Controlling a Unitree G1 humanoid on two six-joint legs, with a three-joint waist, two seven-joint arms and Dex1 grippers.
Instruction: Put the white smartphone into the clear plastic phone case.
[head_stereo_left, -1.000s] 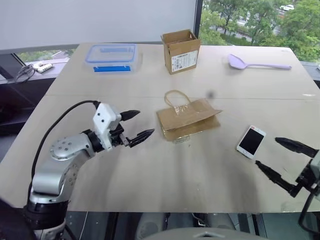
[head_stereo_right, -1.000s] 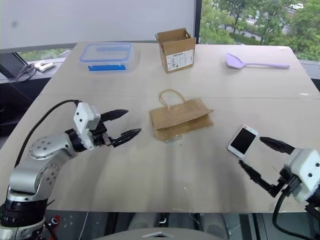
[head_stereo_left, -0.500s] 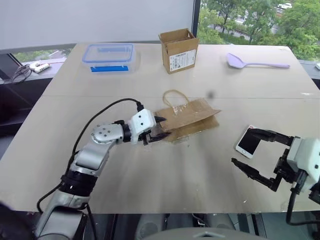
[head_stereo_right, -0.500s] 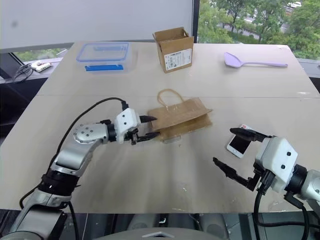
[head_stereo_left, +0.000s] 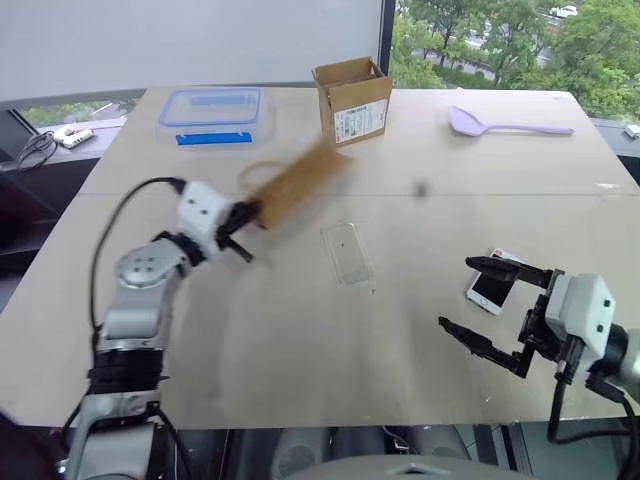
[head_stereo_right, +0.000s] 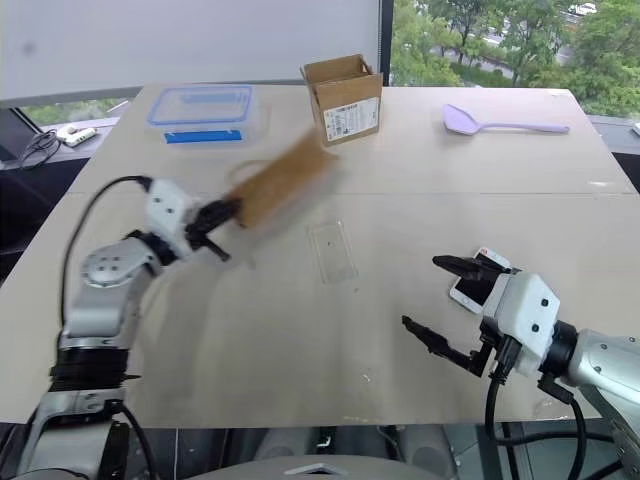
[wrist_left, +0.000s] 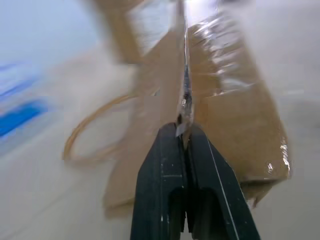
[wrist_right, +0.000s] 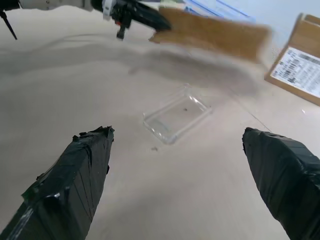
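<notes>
Pinching the paper bag by its edge, my left tool has its fingers clamped flat together on the brown paper, and the bag hangs in the air off to the left of the case. I judge the bag is held up there simply to keep it clear of the case, which lies bare and open side up in the middle of the worktop.

My right tool stands spread wide and holds nothing. The phone lies flat on the worktop just behind its upper finger, screen up, well apart from the case. Even with the tool spread beside it, I judge the case, not the phone, is what I take next.

On the cardboard box at the far edge there is a white printed label; I cannot read its text. Nothing legible shows on the phone or case.
</notes>
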